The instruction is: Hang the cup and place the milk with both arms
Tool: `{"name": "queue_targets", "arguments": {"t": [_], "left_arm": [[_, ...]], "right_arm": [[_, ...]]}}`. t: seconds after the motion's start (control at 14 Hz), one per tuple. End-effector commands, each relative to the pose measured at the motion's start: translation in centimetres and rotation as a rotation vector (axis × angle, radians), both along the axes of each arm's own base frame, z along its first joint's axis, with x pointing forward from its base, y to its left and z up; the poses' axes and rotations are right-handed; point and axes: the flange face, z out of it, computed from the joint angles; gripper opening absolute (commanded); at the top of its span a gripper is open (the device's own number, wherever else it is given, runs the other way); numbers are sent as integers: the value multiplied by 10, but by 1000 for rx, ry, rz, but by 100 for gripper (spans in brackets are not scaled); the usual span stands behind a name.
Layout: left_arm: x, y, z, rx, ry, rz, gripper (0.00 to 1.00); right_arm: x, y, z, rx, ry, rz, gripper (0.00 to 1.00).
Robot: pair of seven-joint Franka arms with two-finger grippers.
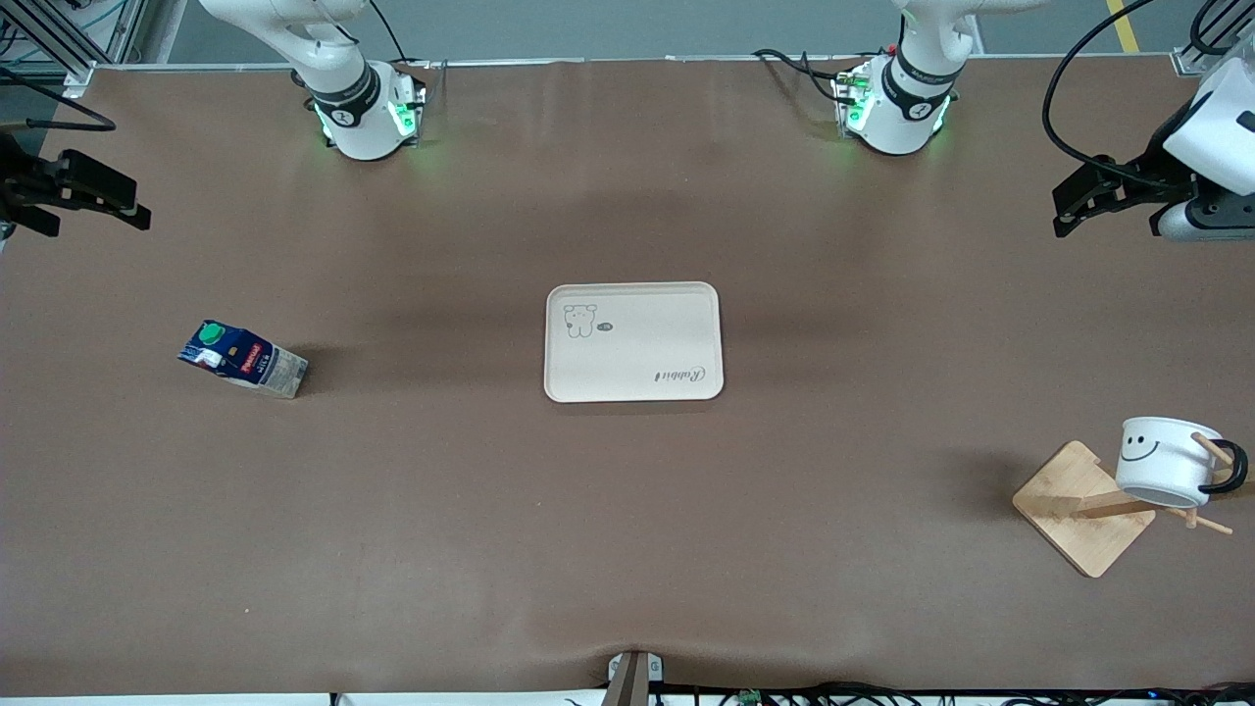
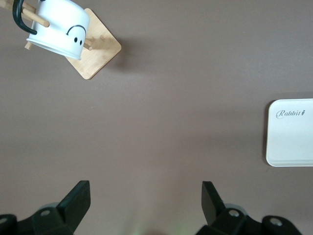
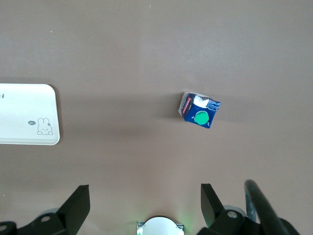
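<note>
The cup (image 1: 1165, 461), a white mug with a smiley face, hangs by its black handle on a peg of a wooden rack (image 1: 1083, 510) at the left arm's end of the table, near the front camera. It also shows in the left wrist view (image 2: 61, 27). The milk (image 1: 242, 359), a dark blue carton with a green cap, stands on the table toward the right arm's end, and shows in the right wrist view (image 3: 199, 110). My left gripper (image 1: 1098, 206) (image 2: 145, 188) is open and empty, high over its table end. My right gripper (image 1: 98, 221) (image 3: 145, 191) is open and empty, high over its end.
A cream tray (image 1: 633, 341) with a rabbit drawing lies in the middle of the table, between the milk and the rack. Its edge shows in the left wrist view (image 2: 291, 142) and the right wrist view (image 3: 24, 115). Brown tabletop lies all around it.
</note>
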Motion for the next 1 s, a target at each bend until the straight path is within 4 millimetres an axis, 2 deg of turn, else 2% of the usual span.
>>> {"name": "queue_targets", "arguments": {"t": [0.0,0.43,0.64,0.93], "left_arm": [[-8,1,5,20,-19,-12,100],[-8,2,2,24,-10,-7,100],[-8,2,4,24,-11,-5,100],[-8,6,6,21,-12,12,100]], "right_arm": [[-19,-2,4,-12,-14,-12,100],[-36,-9,3,-63,-20,-10,100],[-33,-24,-2,-63,-9,-35,100],[-33,-27,-3,-60,-5,-44,100]]}}
